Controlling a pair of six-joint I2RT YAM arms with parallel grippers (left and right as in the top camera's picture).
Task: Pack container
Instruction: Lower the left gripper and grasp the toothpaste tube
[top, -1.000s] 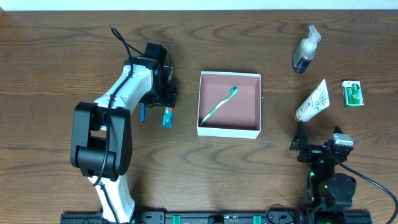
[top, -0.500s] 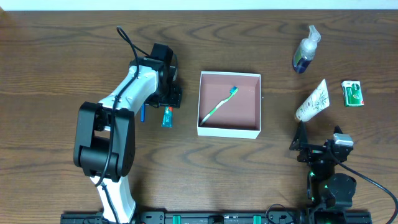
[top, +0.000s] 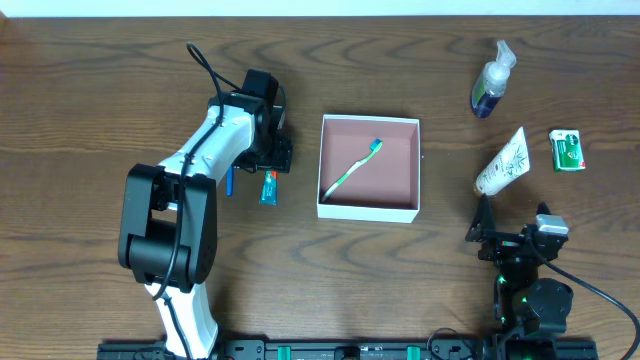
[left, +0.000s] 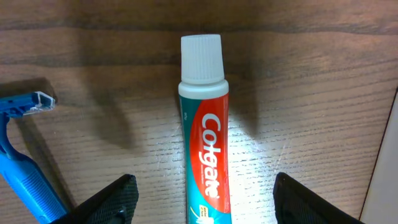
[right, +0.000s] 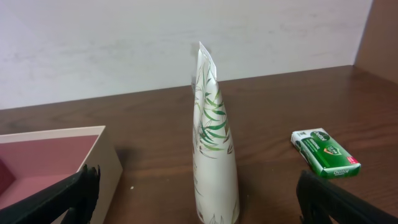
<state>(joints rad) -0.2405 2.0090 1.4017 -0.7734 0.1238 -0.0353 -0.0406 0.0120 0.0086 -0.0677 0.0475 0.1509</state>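
The container (top: 368, 208), a square white-walled box with a pink inside, sits mid-table and holds a green-and-white toothbrush (top: 352, 172). Left of it a red-and-teal toothpaste tube (top: 268, 187) (left: 206, 155) lies flat on the wood, its white cap pointing away in the left wrist view. My left gripper (top: 270, 158) (left: 205, 208) hangs open over the tube's middle, one finger on each side, not touching it. A blue razor (top: 229, 181) (left: 25, 162) lies just left of the tube. At the near right my right gripper (top: 482, 228) (right: 199, 205) rests open, facing a white leaf-printed tube (top: 503, 161) (right: 213, 143).
A pump bottle with blue liquid (top: 491, 82) lies at the far right. A small green box (top: 567, 150) (right: 324, 152) lies right of the white tube. In the right wrist view the container's wall (right: 109, 162) shows at the left.
The left arm shifted slightly to the right toward the toothpaste tube during the first half second, then held still. The right arm has not moved.
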